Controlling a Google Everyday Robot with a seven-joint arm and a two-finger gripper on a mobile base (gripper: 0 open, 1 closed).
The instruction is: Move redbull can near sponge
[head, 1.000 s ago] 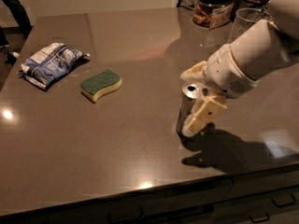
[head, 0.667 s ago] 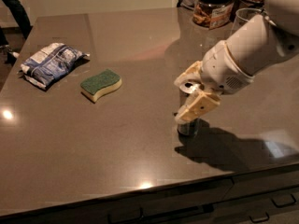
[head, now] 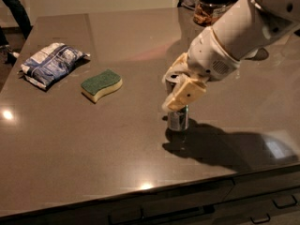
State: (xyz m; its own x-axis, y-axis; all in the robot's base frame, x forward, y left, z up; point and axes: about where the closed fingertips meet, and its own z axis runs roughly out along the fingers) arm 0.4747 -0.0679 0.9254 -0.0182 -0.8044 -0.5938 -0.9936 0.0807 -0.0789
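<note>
Item: redbull can (head: 178, 120), upright, right of centre in the frame, on the dark table (head: 93, 139). You see its lower body and part of its top, since the tool covers the rest. Whether its base rests on the surface or is just clear of it cannot be told

Item: gripper (head: 178, 89), at the end of the white arm (head: 234, 36) that reaches in from the upper right. Its cream fingers (head: 186, 93) press on the can's upper half from either side, pinching it

Item: sponge (head: 101, 84), left of centre, green face up, well apart from the can

Item: blue-and-white bag (head: 50, 63), upper left, near the sponge; no part of your task

Step in hand, by judgement: the grasp is made and the carry to the left is due

Next move calls for: keep the pinch firm and the can upright, travel left over bare table, and set it down just beside the sponge without nudging the sponge or the bag
</note>
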